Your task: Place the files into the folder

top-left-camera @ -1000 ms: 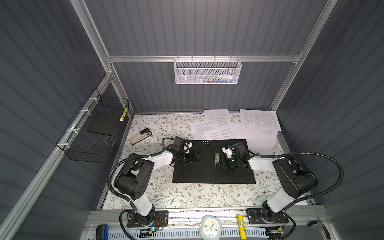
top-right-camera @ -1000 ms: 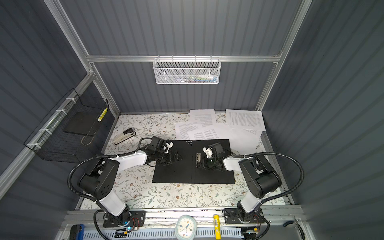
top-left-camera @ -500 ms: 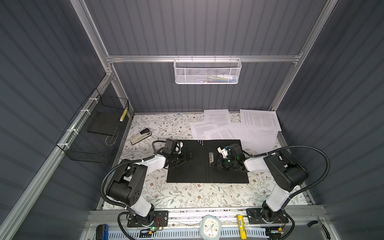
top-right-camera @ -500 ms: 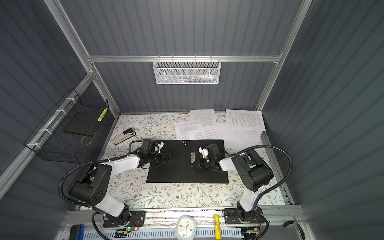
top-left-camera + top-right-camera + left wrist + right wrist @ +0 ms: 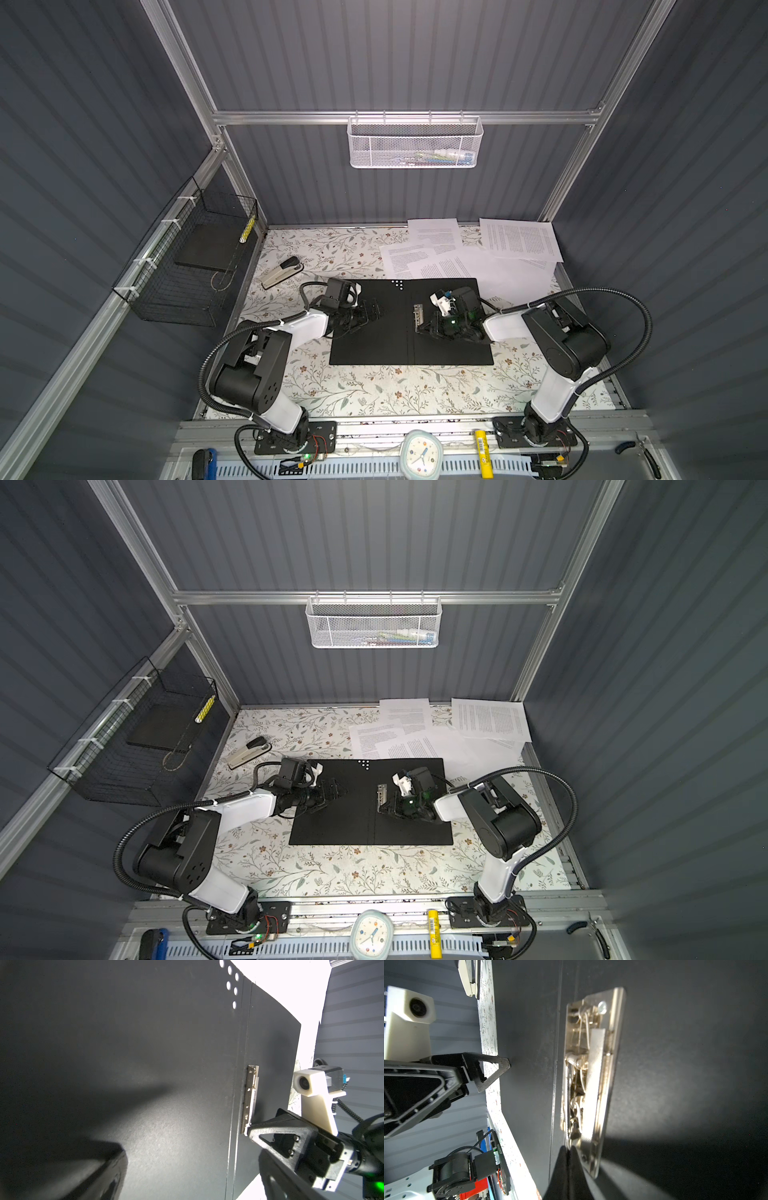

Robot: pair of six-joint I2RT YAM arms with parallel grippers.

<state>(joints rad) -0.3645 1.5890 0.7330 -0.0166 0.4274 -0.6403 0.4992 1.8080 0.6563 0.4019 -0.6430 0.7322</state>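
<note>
The left pincer (image 5: 368, 313) hangs low over the left flap of the folder (image 5: 374, 345), its jaws wide apart and empty. Whether a fingertip presses the flap I cannot tell. The folder lies open and flat on the tabletop (image 5: 374, 390), black inside up. Just right of its spine sits the metal clip (image 5: 591, 1074), its long axis running along the spine from the folder's near edge toward its far edge. The right pincer (image 5: 568, 1149) has its jaws together, holding nothing, with the tips at the near end of the clip.

The files (image 5: 519, 241) lie loose and overlapping beyond the folder's far edge, off its right half, and the nearest sheets run under that edge. From the right pincer they lie straight across the right flap, so the right arm is likely the nearer one for fetching them. The clip probably has to be raised first.
</note>
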